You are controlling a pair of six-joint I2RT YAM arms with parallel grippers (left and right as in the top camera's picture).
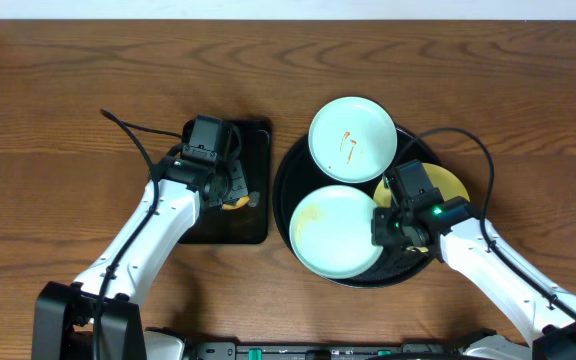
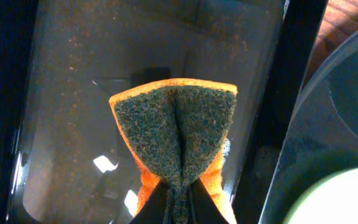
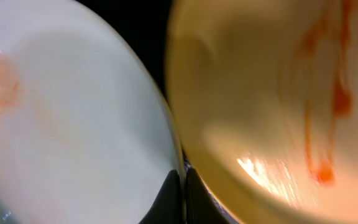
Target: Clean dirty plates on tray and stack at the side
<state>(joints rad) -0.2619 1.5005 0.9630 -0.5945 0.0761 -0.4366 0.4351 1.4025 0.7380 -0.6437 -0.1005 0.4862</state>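
While the left jaws pinch the sponge [image 2: 143, 132] folded for scrubbing, the right jaws sit clenched at the rim of the near plate [image 1: 330, 232], moving it.

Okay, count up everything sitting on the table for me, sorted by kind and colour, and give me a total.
Pale bluish-white plates: 2
Pale yellow plate: 1
Round black tray: 1
Rectangular black tray: 1
Orange sponge: 1
Total: 6
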